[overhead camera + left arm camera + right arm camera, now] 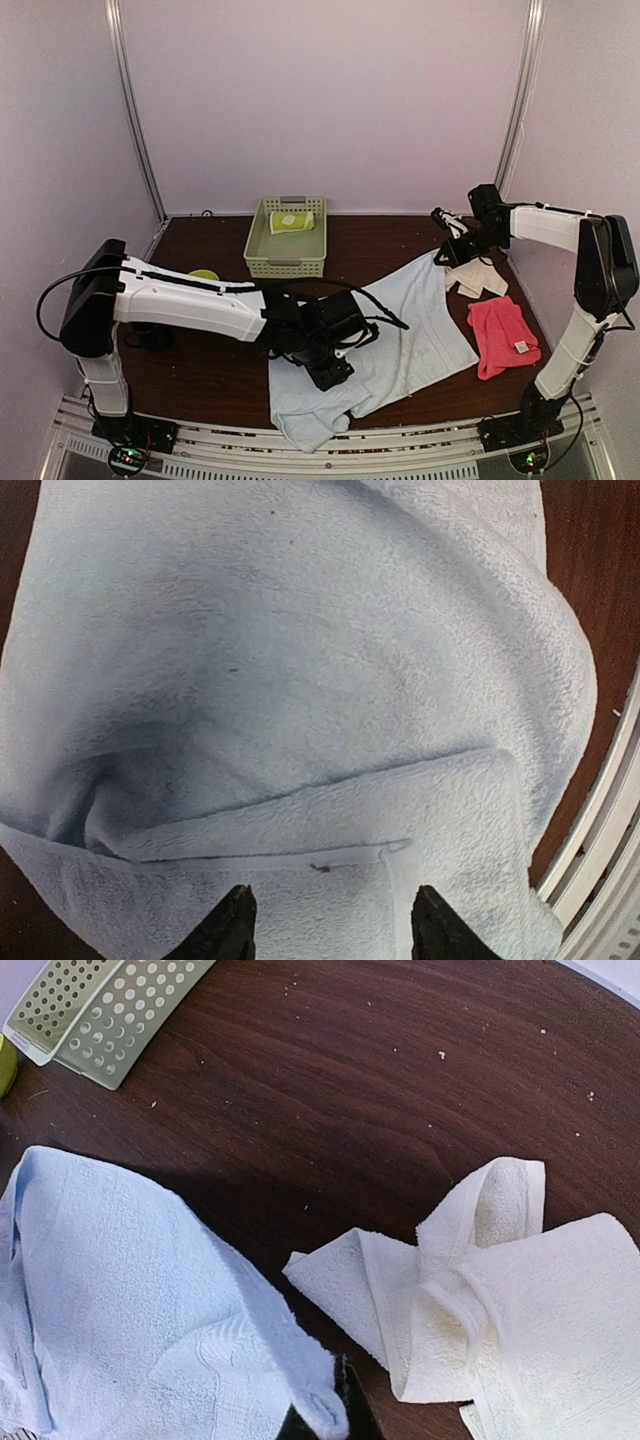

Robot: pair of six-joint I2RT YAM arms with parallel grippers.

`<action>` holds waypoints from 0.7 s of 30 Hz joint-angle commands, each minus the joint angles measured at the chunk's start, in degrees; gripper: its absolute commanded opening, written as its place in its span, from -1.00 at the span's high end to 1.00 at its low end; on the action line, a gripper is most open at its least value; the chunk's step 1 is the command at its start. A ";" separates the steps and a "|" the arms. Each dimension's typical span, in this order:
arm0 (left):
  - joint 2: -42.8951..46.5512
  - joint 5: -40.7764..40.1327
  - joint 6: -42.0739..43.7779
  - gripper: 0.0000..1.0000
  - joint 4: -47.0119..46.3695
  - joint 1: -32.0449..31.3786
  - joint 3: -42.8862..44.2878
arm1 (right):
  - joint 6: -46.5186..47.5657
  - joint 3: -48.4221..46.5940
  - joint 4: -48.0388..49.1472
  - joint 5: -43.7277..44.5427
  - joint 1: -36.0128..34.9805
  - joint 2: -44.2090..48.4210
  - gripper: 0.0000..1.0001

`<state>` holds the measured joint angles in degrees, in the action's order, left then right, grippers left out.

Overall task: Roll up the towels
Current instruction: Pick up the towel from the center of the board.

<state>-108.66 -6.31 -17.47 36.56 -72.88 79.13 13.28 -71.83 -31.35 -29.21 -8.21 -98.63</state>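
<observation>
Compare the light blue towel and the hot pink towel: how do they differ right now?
Size: the light blue towel is far larger than the hot pink towel. Pose: the blue one lies spread diagonally, near end bunched at the table edge; the pink one sits crumpled on the right. Contact: the right hand pinches the blue one's far corner; nothing touches the pink one. Shared: neither is rolled.
</observation>
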 commanded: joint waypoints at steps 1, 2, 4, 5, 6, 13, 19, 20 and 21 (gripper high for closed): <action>-3.60 -4.30 -3.53 -0.07 1.50 -2.09 5.96 | 0.54 0.95 1.45 -0.82 0.35 0.66 1.00; -4.30 -4.33 -3.52 -0.06 1.50 -2.24 6.51 | 0.57 1.11 1.51 -0.92 0.38 0.69 1.00; -5.36 -4.46 -3.93 -0.06 1.97 -2.35 7.44 | 0.60 1.30 1.54 -1.27 0.34 0.88 1.00; -5.69 -4.19 -3.89 -0.06 2.00 -2.42 7.71 | 0.72 1.32 1.51 -1.26 0.38 0.92 1.00; -6.09 -3.75 -3.74 -0.06 2.02 -2.48 7.90 | 0.78 1.26 1.45 -1.24 0.38 0.95 1.00; -9.28 -6.89 -4.40 0.21 5.91 -4.57 10.81 | 1.13 1.34 1.44 -1.03 0.35 1.27 1.00; -10.87 -9.44 -5.73 0.11 8.92 -6.12 12.42 | 1.32 1.32 1.34 -1.01 0.36 0.99 1.00; -11.51 -10.06 -6.00 0.11 9.80 -6.13 12.79 | 1.31 1.26 1.30 -1.10 0.38 0.91 1.00; -12.09 -10.61 -6.07 0.13 10.53 -6.21 13.18 | 1.31 1.26 1.30 -1.13 0.40 0.87 1.00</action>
<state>-118.78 -13.56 -22.02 43.51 -78.72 90.02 13.76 -70.85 -30.61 -29.80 -8.21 -98.63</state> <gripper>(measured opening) 0.444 0.019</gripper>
